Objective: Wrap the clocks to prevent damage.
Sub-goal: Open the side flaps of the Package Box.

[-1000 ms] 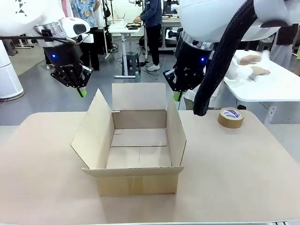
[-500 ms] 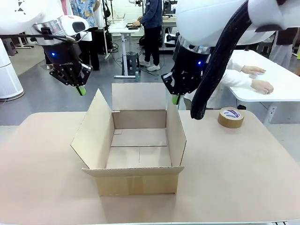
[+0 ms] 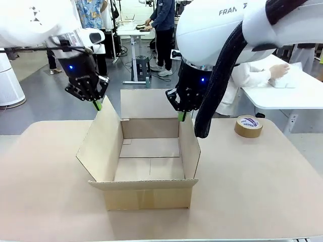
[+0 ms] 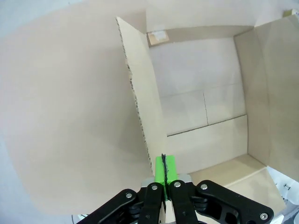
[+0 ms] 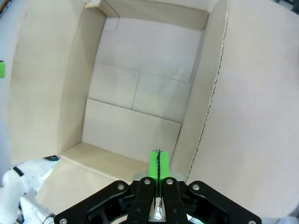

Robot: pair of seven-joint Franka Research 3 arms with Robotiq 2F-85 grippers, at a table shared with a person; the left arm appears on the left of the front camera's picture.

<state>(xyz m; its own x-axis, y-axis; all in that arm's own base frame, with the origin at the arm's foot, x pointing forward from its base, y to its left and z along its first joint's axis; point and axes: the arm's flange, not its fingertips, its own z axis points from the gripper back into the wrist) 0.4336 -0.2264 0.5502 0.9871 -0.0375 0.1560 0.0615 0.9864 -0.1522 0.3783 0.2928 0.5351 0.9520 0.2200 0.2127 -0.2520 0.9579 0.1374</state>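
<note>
Front view: the left gripper hangs just above the top corner of the box's left flap, green pads pressed together, gripping nothing. The right gripper is at the top of the right flap, also closed and empty; whether it touches the flap I cannot tell. The cardboard box stands open in the middle of the table, side flaps upright. A roll of brown tape lies well apart on the right.

Left wrist view: the left gripper is closed above the flap edge of the cardboard box.

Right wrist view: the right gripper is closed beside the flap of the cardboard box.
</note>
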